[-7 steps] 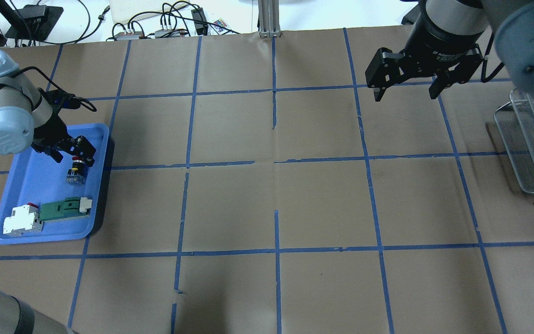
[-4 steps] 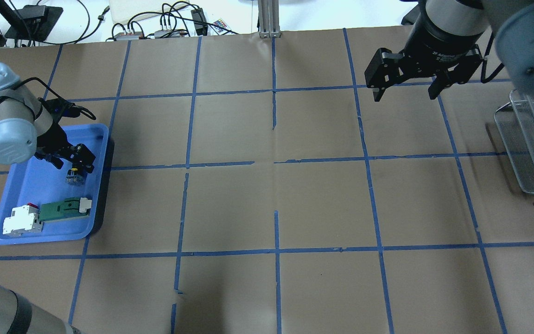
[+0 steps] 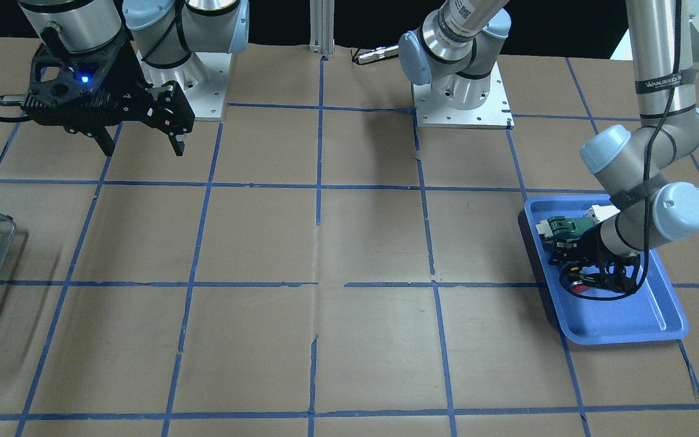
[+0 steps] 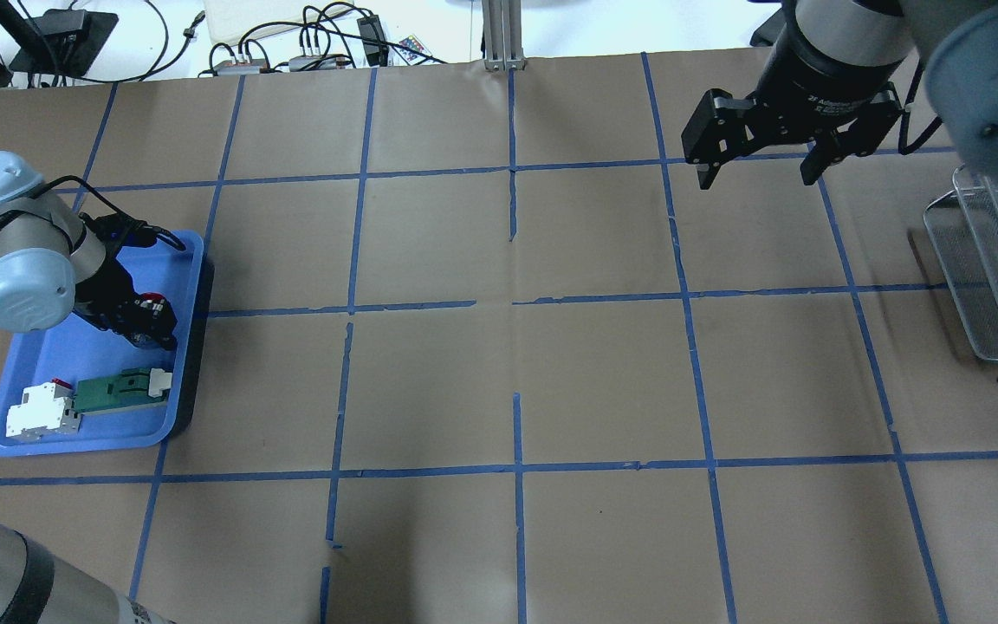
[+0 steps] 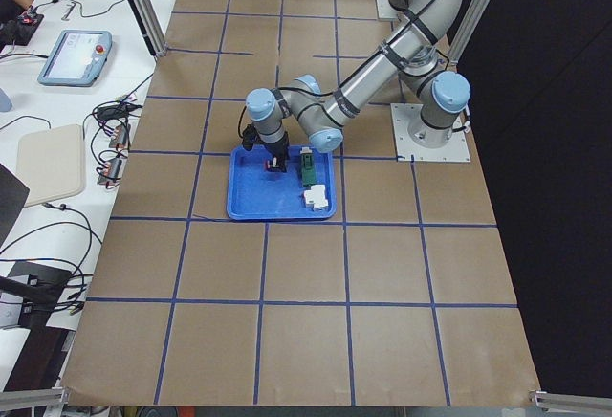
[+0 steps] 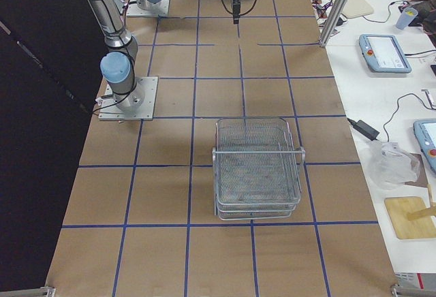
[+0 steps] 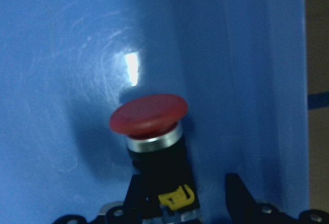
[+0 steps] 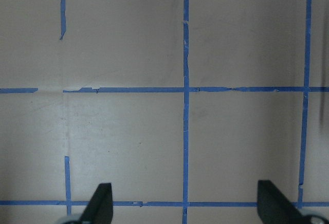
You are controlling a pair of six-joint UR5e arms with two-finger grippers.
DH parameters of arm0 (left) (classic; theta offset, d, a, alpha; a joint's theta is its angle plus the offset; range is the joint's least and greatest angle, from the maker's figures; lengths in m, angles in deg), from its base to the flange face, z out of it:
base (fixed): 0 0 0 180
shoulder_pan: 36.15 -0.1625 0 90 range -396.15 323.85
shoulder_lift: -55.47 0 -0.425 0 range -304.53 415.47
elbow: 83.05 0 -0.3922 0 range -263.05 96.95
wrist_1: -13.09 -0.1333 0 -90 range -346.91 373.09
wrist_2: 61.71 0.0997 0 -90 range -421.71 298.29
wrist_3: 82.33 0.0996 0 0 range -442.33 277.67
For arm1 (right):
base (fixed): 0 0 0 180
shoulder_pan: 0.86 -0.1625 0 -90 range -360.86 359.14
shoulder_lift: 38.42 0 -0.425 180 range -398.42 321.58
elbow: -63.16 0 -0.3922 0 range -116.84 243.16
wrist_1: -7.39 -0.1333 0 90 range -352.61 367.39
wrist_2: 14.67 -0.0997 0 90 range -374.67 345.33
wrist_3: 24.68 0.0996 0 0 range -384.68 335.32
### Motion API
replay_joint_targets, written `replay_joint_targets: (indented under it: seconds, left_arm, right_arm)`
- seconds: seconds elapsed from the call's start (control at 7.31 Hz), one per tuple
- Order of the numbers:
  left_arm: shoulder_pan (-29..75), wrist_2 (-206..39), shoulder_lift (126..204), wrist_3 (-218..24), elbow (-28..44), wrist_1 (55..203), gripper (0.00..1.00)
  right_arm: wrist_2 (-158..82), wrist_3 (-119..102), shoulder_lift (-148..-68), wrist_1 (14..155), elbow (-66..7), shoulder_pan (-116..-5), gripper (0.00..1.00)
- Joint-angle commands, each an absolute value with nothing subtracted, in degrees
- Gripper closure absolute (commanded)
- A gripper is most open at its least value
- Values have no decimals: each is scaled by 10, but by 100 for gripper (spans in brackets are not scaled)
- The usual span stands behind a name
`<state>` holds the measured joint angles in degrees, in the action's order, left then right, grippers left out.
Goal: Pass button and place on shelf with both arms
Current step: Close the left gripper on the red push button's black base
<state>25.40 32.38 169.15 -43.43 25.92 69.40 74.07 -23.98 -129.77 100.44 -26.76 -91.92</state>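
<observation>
Two jaws of the left gripper (image 4: 145, 322) stand spread around the button (image 7: 149, 113), and one finger (image 7: 241, 198) is clear of its black body. We see no pinch. The button sits inside the tray (image 4: 57, 355), near the rim facing the right arm. Our left arm bends low over the tray. The right gripper (image 4: 757, 180) hangs well apart from the tray, jaws wide and holding nothing.

Left arm (image 3: 653, 54) and right arm (image 3: 76, 21): silver-grey tubes, light-blue joint caps (image 3: 683, 209), black cable (image 3: 648, 182) on left arm, lettered dark band (image 3: 665, 79). Right gripper (image 3: 143, 149) black, blue LED (image 3: 85, 79). Square screw-holed base plates (image 3: 495, 104).
</observation>
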Motion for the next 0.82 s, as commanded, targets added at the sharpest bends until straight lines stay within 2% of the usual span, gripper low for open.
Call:
replay_joint_targets:
  seconds: [0.0,0.27,0.68]
  left_arm:
    - [258,325,1684,-402,251,696,100]
    - [283,322,1669,-362,210,708,100]
    - [385,324,1653,-314,78,897,100]
  right_arm:
    - [744,-240,-1297,1005,-268,-919,0]
    - [739,-240,-1299,1006,-267,-919,0]
    - [740,-247,-1292,1006,-259,-909,0]
